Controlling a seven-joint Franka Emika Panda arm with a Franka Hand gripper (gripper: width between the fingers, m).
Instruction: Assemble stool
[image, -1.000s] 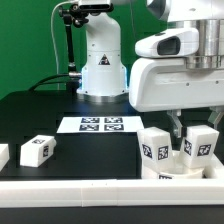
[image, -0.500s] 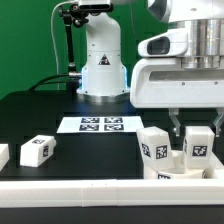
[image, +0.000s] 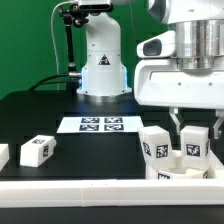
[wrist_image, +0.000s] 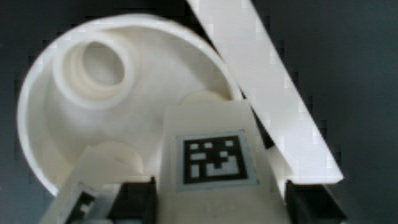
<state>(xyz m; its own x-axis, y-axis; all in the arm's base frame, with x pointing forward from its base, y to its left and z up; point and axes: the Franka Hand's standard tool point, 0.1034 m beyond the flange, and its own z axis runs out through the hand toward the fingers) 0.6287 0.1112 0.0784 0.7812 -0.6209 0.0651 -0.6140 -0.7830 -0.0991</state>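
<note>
Exterior view: the pincer (image: 194, 128) is clamped on an upright leg (image: 194, 147) directly over the seat (image: 172, 177), which sits on the desk (image: 60, 108) at the exterior view's right, just beside a second leg (image: 154, 150) standing there.

Wrist view: the gripped leg's long axis points straight down at the seat; an open hole (wrist_image: 98, 65) lies further off.

Exterior low frontal, wrist close on leg (wrist_image: 214, 158)

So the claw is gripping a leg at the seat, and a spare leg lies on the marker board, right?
Not quite. The spare leg lies on the black table, apart from the marker board, to the exterior view's left of it; the exterior view shows this. The rest holds: the gripper is shut on a leg at the seat.
</note>
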